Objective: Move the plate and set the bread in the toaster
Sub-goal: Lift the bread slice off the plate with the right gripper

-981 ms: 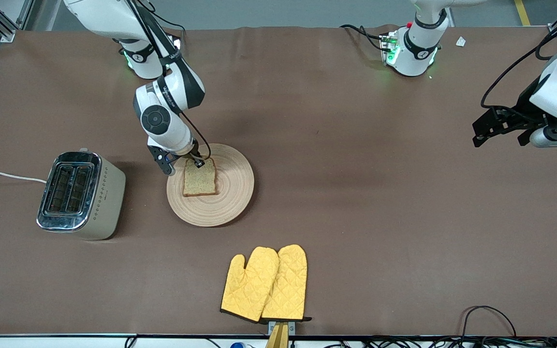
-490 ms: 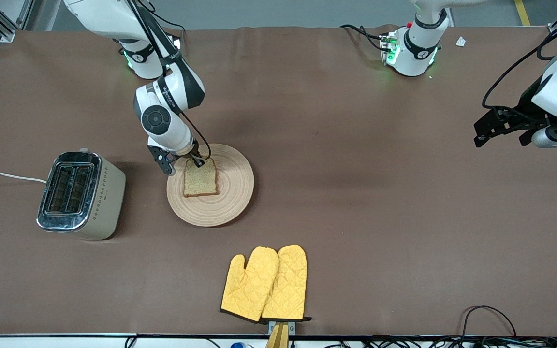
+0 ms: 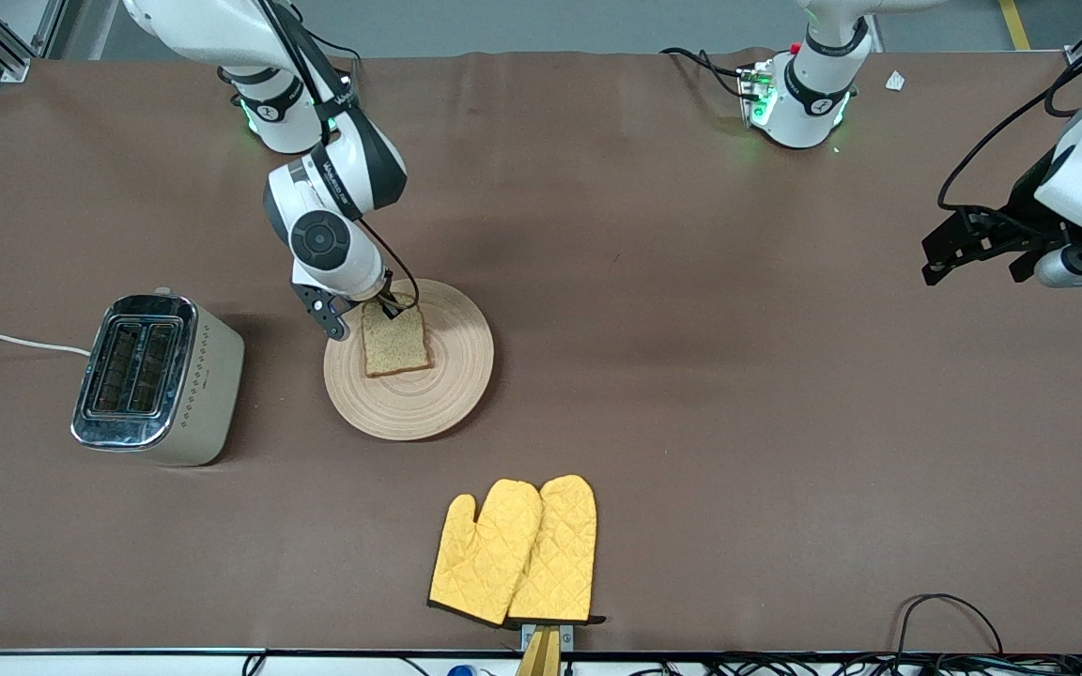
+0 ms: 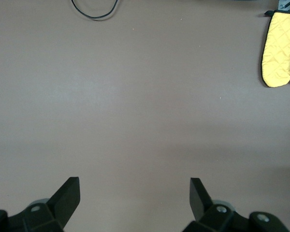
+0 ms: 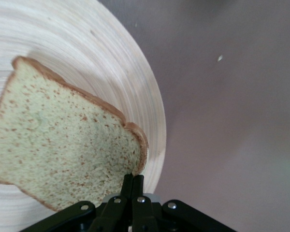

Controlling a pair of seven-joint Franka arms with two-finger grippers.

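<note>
The slice of speckled bread [image 3: 395,345] hangs tilted over the round light-wood plate [image 3: 455,376], one crust corner pinched in my right gripper [image 3: 392,309], which is shut on it. The right wrist view shows the thin fingertips [image 5: 134,180] closed on the crust of the bread [image 5: 63,150], with the plate [image 5: 111,63] underneath. The chrome-topped toaster [image 3: 156,376] stands beside the plate, toward the right arm's end of the table. My left gripper [image 3: 973,270] waits open in the air over the table's left-arm end, and nothing lies between its fingers [image 4: 135,193].
A pair of yellow oven mitts [image 3: 513,552] [image 4: 282,48] lies near the table's front edge, nearer to the camera than the plate. The toaster's white cord [image 3: 10,342] runs off the table's end. A black cable loop [image 3: 950,615] lies at the front edge.
The right gripper has risen a little with the bread; the slice has lifted, turned slightly and shifted toward the left arm's end. The left arm has barely moved.
</note>
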